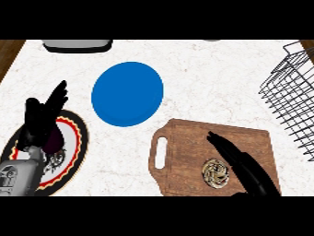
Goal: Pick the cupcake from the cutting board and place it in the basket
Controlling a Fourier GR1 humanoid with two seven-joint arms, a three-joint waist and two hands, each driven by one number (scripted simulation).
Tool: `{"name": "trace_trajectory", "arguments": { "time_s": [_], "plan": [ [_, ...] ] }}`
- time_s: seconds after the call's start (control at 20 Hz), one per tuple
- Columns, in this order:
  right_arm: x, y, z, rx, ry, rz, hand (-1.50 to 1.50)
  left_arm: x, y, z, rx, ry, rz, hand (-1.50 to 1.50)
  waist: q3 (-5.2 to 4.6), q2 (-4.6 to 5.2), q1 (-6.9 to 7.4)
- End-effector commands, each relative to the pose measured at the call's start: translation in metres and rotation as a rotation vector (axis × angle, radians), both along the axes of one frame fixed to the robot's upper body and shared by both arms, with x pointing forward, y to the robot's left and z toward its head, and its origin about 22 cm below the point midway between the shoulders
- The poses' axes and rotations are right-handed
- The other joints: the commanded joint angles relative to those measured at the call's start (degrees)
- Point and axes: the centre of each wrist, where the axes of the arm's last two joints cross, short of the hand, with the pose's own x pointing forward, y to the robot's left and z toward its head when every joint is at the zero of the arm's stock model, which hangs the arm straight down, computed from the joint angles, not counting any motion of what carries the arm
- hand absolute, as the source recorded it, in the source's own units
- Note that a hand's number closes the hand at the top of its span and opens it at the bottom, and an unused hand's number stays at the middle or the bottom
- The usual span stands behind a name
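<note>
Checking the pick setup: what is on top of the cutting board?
The cupcake sits on the cutting board, with the right hand over the board beside it, fingers straight. The hand covers the board beneath it.

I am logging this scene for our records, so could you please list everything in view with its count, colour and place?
cupcake: one, brown and cream seen from above, on the cutting board, just left of the right hand.
cutting board: one, brown wood with a handle slot, lower right of the counter.
basket: one, dark wire, right edge.
blue plate: one, blue, counter's middle.
patterned plate: one, black with red and cream rim, lower left, partly under the left hand.
grey object: one, grey, top edge, cut off.
counter: one, white marble.
left hand: one, black, open, fingers up, lower left.
right hand: one, black, open, over the cutting board.
</note>
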Motion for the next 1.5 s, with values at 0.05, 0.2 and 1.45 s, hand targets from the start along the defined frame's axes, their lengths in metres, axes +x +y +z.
{"name": "trace_trajectory", "arguments": {
  "time_s": [0.05, 0.2, 1.45],
  "plan": [
    [-0.004, 0.014, -0.008, -0.058, -0.004, 0.053, 1.5, 0.007, -0.01, -0.012, -0.001, -0.008, 0.0, 0.0, -0.01, 0.03, -0.16],
    [-0.002, -0.003, 0.007, -0.104, -0.114, 0.042, 1.5, -0.005, -0.002, -0.003, -0.013, 0.002, -0.012, 0.0, -0.01, -0.05, -0.02],
    [-0.002, 0.065, 0.08, -0.351, -0.156, -0.027, 1.5, -0.001, -0.003, -0.009, 0.006, 0.01, 0.033, 0.0, -0.05, -0.29, -1.06]
  ]
}}
